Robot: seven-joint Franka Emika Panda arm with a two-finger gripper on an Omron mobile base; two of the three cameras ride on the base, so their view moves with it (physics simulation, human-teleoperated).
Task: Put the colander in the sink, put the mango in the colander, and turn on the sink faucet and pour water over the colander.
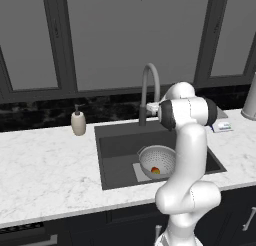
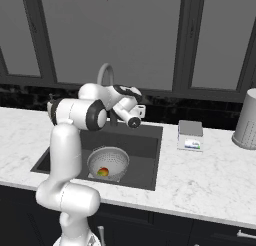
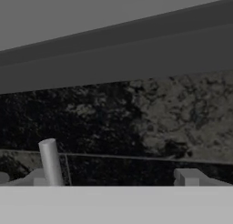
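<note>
Reaching up behind the sink [image 1: 115,155], the gripper [image 2: 140,110] sits at the foot of the faucet [image 1: 149,85], level with its lower stem and close to the dark backsplash [image 3: 136,123]. In the hand view a slim grey post [image 3: 51,163] rises at the lower left, tilted slightly; it is probably the faucet's lever or stem, though I cannot tell which. It stands to the left of the gap between the two finger tips, not between them, so the coming move seems to turn on shifting the hand that way until a finger bears on the lever. The post's long axis runs nearly upright in that view, across the line of the fingers. The finger tips look spread, with nothing between them, but they are cut off at the bottom edge, so how wide they stand is unclear. The colander [image 1: 158,161] rests upright in the basin, toward its front right, partly over the lighter square on the floor of the sink. The mango [image 2: 103,172] lies inside the colander, at the bottom of the bowl. No stream falls from the spout, so by my judgement the two placing steps are done and the faucet is what remains. The spout's arch ends above the back of the basin, and whether it is over the colander I cannot tell.
</note>
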